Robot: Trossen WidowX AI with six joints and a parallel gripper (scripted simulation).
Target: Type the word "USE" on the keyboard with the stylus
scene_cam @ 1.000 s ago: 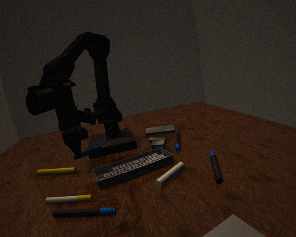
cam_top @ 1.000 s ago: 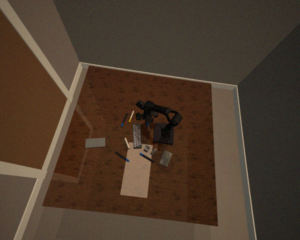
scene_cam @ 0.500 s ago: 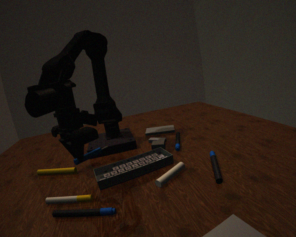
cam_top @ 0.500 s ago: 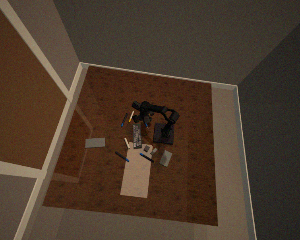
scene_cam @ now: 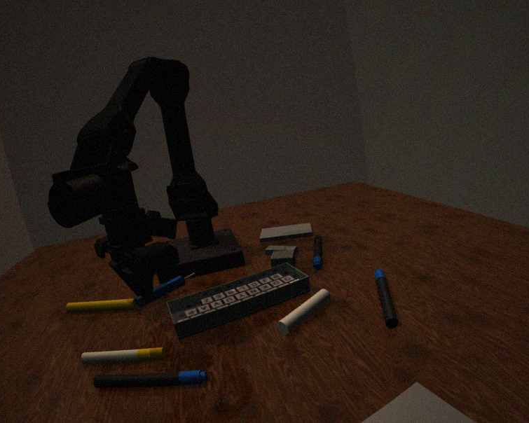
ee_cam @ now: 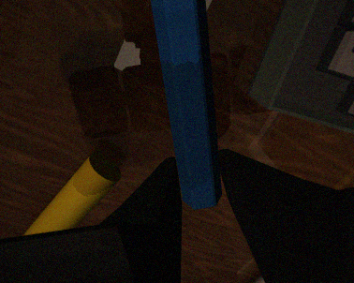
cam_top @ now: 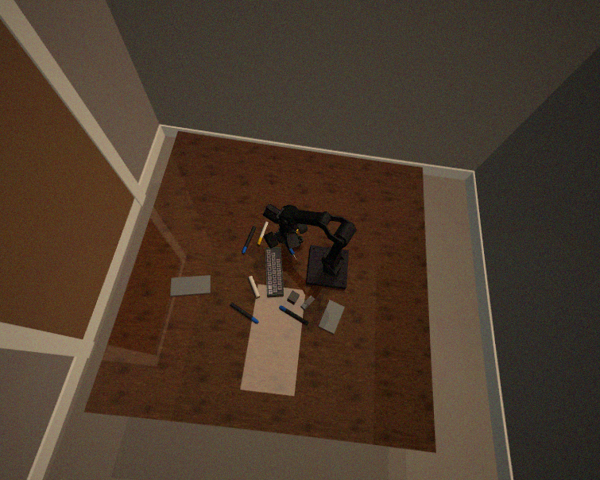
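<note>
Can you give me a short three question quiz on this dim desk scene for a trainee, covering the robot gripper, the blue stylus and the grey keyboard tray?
1. True or false: the black parallel-jaw gripper is shut on the blue hexagonal stylus.
2. Which item lies beside the gripper, opposite the grey keyboard tray? A) yellow cylindrical marker B) white chalk stick C) grey flat slab
3. Fill in: the stylus tip is pressing ____ key.

Key: 1 true. 2 A. 3 no; in the exterior view the tip hangs short of the tray.
</note>
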